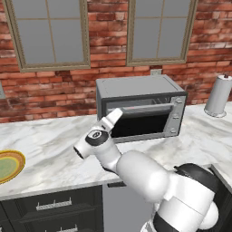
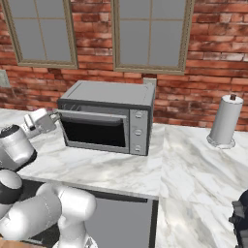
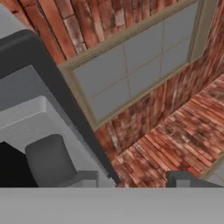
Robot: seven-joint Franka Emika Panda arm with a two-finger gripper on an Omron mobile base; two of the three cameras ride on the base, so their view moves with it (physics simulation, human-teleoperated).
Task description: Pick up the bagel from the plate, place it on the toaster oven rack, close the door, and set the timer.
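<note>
The fingers stood apart with nothing between them, so the gripper held nothing. Just beside them was the upper left corner of the door, by the end of its bar handle. The door looked almost upright, its top leaning out a little, so I judged the closing step was in hand. I could not make out the bagel; the plate, well off to the fingers' left, showed none, and the dark glass hid the rack. Next would be a push to seat the door, then a reach across to the knobs on the far side for the timer.
</note>
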